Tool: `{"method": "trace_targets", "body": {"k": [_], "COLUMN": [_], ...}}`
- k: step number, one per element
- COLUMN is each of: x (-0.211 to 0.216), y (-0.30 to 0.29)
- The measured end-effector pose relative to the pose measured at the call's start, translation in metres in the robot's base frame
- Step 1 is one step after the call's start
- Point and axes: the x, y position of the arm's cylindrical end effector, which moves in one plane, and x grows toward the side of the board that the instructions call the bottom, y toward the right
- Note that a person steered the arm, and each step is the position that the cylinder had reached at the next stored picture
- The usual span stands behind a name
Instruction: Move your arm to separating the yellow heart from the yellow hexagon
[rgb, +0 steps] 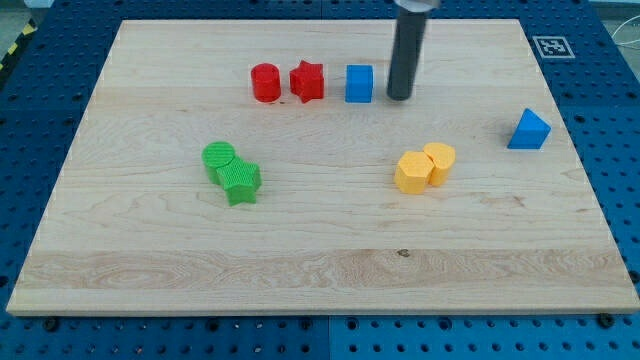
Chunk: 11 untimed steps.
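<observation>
A wooden board (150, 260) holds eight small blocks. From the view's left: a green cylinder (219, 158) touches a green star (240, 182) at its 5 o'clock. Along the top sit a red cylinder (265, 82), red star (307, 81) and blue cube (359, 83). My tip (399, 97), a bare rod holding nothing, rests just beside the cube at 3 o'clock. The yellow heart (410, 173) touches the yellow hexagon (440, 160), well below the tip. A blue triangle (528, 130) sits near the right edge. Open wood spans the bottom.

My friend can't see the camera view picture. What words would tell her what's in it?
Two yellow blocks, a heart and a hexagon, sit touching on a wooden board. My tip is above them, just right of a blue cube in a row with two red blocks. Two green blocks sit left; a blue triangle sits right.
</observation>
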Motion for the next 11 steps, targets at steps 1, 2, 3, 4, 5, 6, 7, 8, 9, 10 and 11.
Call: {"method": "trace_targets", "body": {"k": [1, 2, 3, 4, 5, 6, 7, 8, 9, 10, 11], "x": [0.021, 0.058, 0.093, 0.113, 0.119, 0.119, 0.131, 0.126, 0.107, 0.096, 0.092], "y": [0.026, 0.053, 0.066, 0.064, 0.039, 0.011, -0.004, -0.035, -0.041, -0.037, -0.029]}}
